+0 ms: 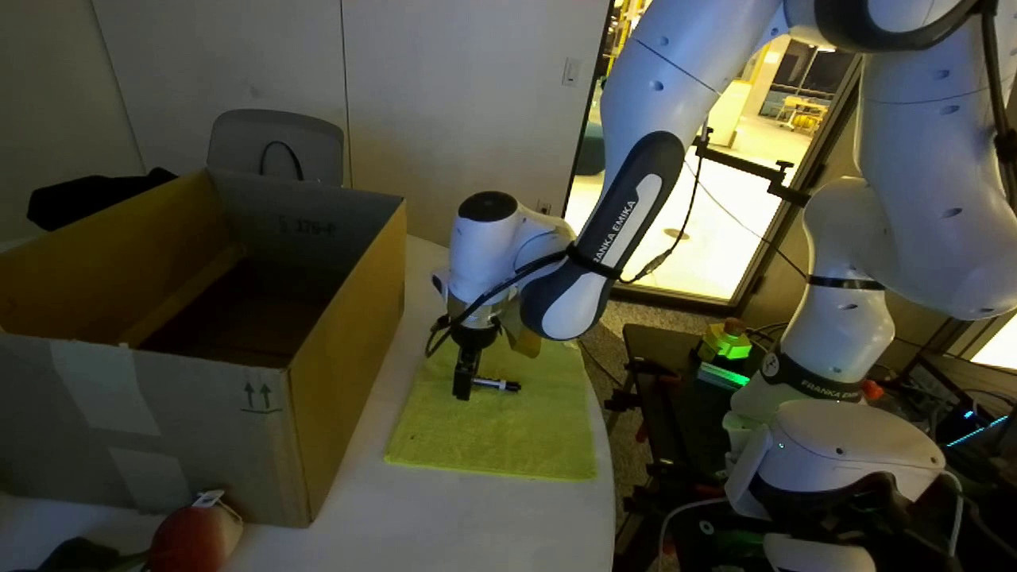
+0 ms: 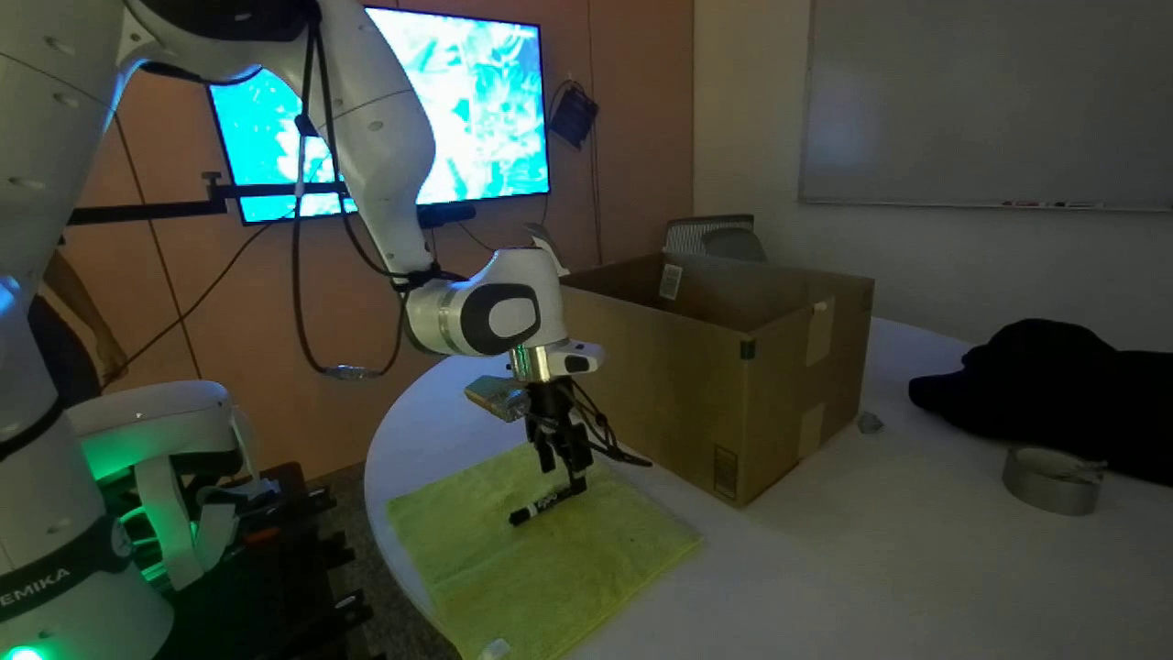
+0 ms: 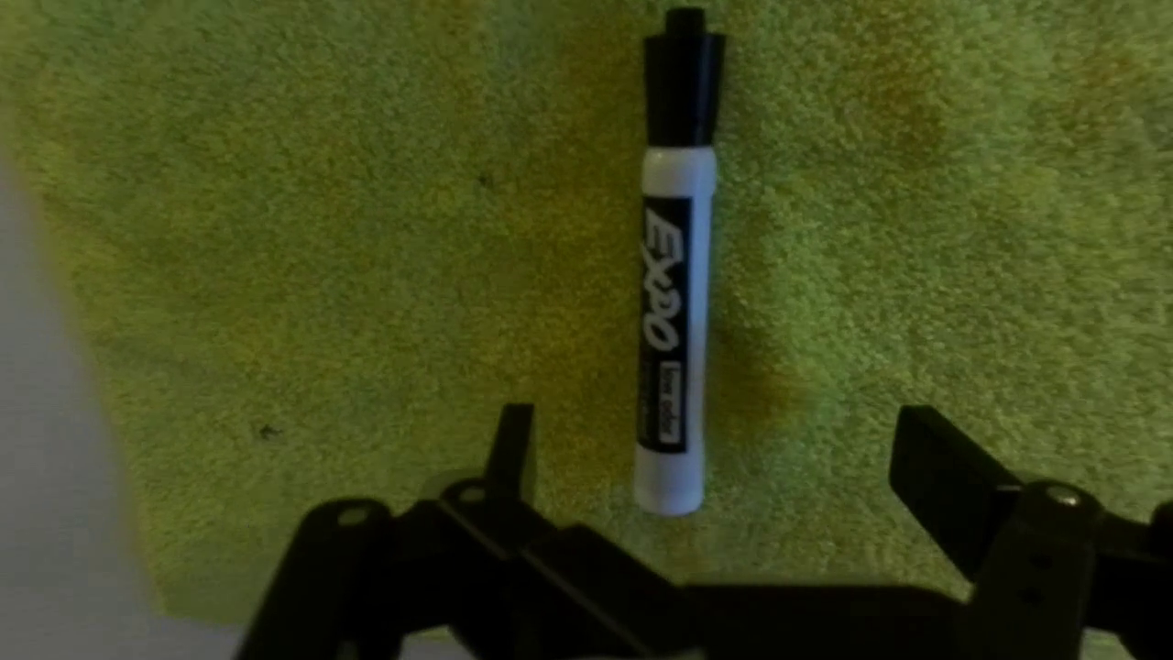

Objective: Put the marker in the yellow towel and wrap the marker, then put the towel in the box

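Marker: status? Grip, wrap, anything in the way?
Jaws open, marker not gripped. Lying unwrapped on spread yellow towel. Open-topped box beside it. Nothing seen covering the marker.

One marker, one towel, one box (two arrows on one side), one arm, one gripper with two fingers, one white table, one tape roll, one wall screen, one whiteboard
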